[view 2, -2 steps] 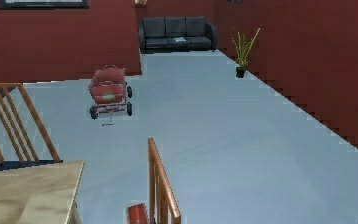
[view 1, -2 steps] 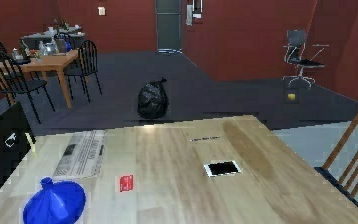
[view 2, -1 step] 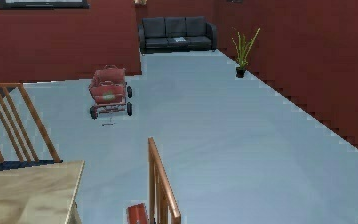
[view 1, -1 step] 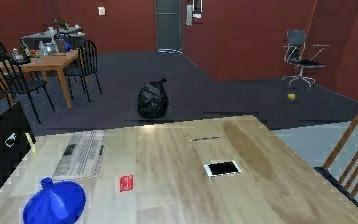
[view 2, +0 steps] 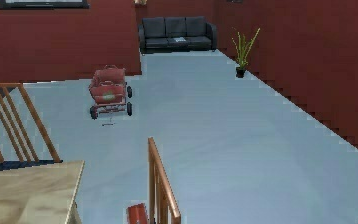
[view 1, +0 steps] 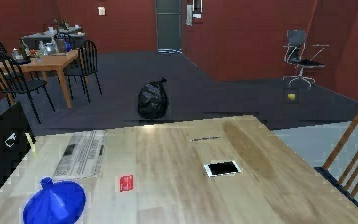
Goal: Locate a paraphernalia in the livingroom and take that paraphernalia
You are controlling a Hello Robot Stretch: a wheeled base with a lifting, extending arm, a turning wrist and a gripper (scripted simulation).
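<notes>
Where the forward view looks down, a pale wooden bench [view 1: 187, 150] is seen across the foreground. On it are laid a folded newspaper [view 1: 82, 152], a blue object [view 1: 55, 203] near the close edge, a small red card [view 1: 126, 183] just beside it, and a flat dark-faced slab [view 1: 222, 168] with a white rim, well apart towards the forward view's right. A dark box [view 1: 7, 140] is cut off at the bench's left end. Which of these is the paraphernalia cannot be told; all are lying on this bench. How the jaws stand cannot be told.

Beyond the bench, a black bag [view 1: 153, 99] is set on dark carpet. A second bench [view 1: 52, 62], cluttered and ringed by dark chairs, is placed far left against red walls. A grey door [view 1: 170, 25] is set in the back wall, and an office chair [view 1: 302, 55] is stood at the far right.

On the arm side, a pale grey floor [view 2: 217, 130] is spread out to a dark sofa [view 2: 177, 33] and a potted plant [view 2: 243, 50]. A red cart [view 2: 110, 92] is parked mid-floor, and a wooden chair [view 2: 17, 125] is drawn up beside the bench corner.
</notes>
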